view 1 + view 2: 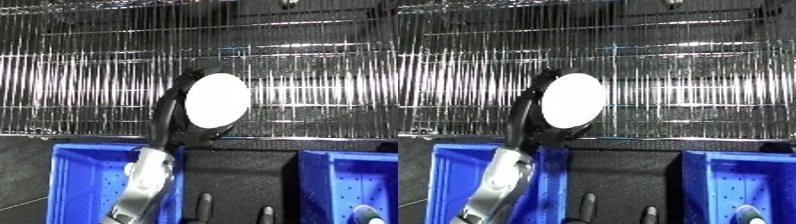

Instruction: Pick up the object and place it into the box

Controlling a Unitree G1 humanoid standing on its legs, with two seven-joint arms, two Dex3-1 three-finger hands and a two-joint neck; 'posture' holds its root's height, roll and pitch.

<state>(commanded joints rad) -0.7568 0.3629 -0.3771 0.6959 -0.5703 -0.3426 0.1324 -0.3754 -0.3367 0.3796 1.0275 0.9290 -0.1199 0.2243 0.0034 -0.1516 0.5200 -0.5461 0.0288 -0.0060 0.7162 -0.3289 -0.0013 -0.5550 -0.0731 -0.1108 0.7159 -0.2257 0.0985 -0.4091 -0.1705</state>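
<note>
A wire rack (89,75) fills the top. Blue bins sit at seven (75,185) and five o'clock (351,185). The left hand (173,117), raised at centre, curls around a white disc (216,100). Right hand fingertips (205,202) at six; grip unclear.

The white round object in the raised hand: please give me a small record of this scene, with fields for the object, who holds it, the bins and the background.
object: white round object, flat face toward the camera, held up in front of the wire shelving
holder: left hand, black fingers curled round the object's edge
right hand: only fingertips at the lower edge; state unclear
bins: left blue bin under the left forearm; right blue bin
background: wire shelving
placed in bin: not yet
</note>
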